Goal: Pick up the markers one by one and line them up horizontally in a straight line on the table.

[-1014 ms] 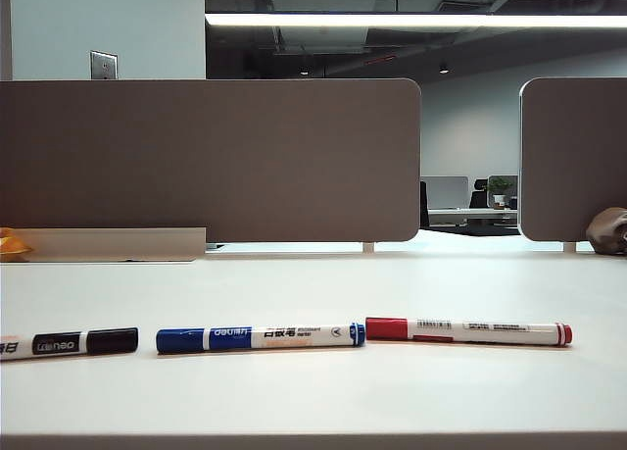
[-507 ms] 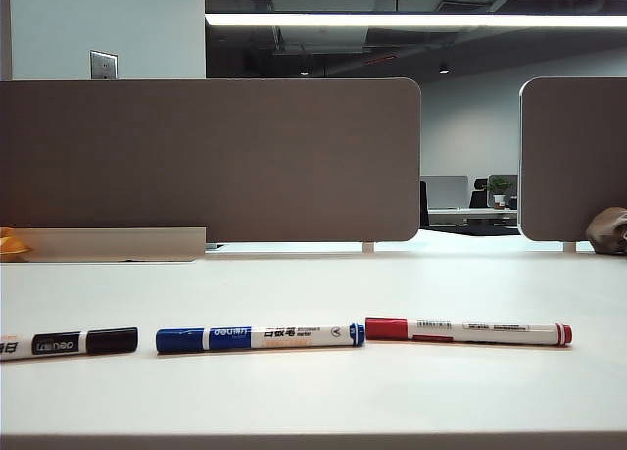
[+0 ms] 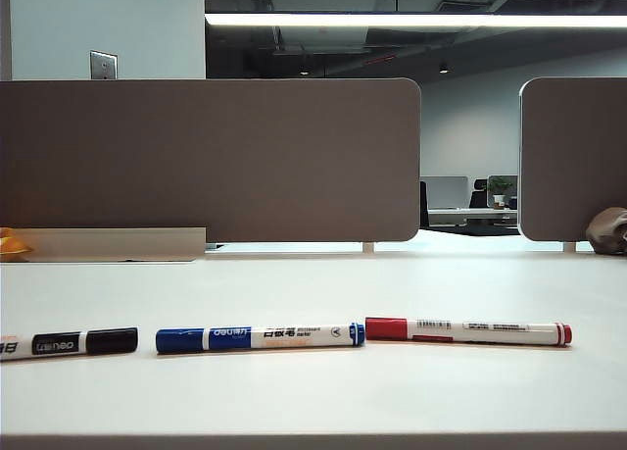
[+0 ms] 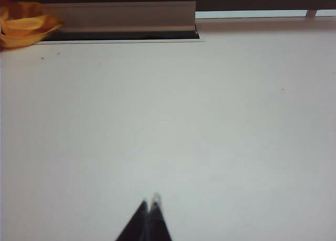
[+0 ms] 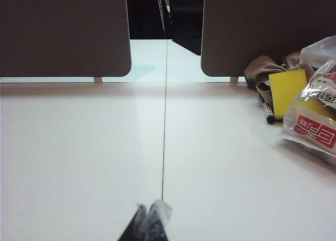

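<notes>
Three markers lie end to end in a row near the front of the off-white table (image 3: pixel 313 293) in the exterior view: a black one (image 3: pixel 69 343) at the left, partly cut off by the frame edge, a blue one (image 3: pixel 260 337) in the middle, a red one (image 3: pixel 468 330) at the right. Neither arm shows in that view. In the left wrist view my left gripper (image 4: pixel 149 203) is shut, empty, above bare table. In the right wrist view my right gripper (image 5: pixel 149 209) is shut, empty, by the table seam. No marker of the row shows in either wrist view.
Brown-grey partition panels (image 3: pixel 211 161) stand along the table's back. An orange object (image 4: pixel 23 25) and a pale rail (image 4: pixel 121 18) lie at the back on the left side. A heap of bags (image 5: pixel 310 120), a yellow pad (image 5: pixel 286 91) and a dark pen (image 5: pixel 268 112) sit at the right.
</notes>
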